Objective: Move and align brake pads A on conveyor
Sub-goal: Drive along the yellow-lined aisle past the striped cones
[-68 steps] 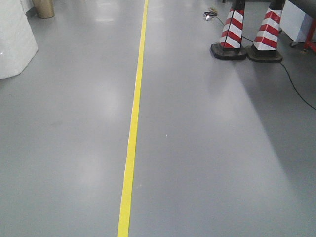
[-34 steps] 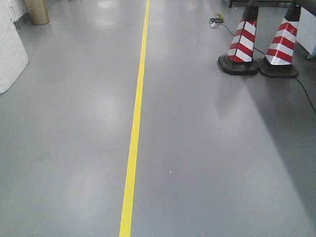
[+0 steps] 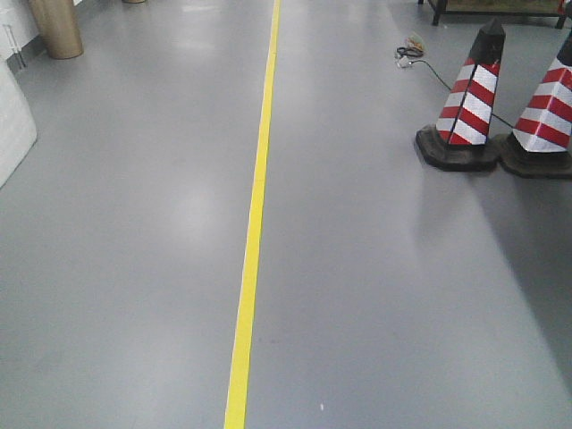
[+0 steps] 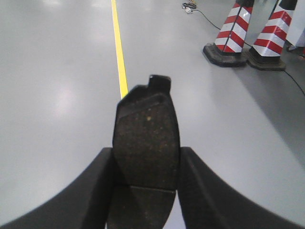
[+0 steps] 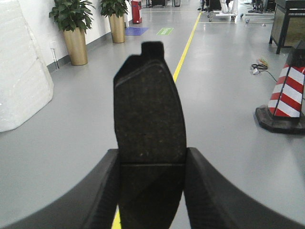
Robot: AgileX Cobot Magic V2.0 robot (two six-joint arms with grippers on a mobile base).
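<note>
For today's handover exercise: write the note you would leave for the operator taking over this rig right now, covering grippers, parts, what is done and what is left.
Left gripper: shut on nothing.
Right gripper: shut on nothing.
Both grippers are held above grey floor beside a yellow line and striped cones.
No conveyor in view; brake pads unseen.
Done: no pads picked yet.
Left: pick pads, reach conveyor, place, align.

In the front view, a yellow floor line (image 3: 255, 223) runs away down the middle of the smooth grey floor (image 3: 125, 268). Two red-and-white striped cones (image 3: 471, 103) stand side by side to its right, far back. A tan cylindrical planter (image 3: 55, 27) stands at far left.
</note>
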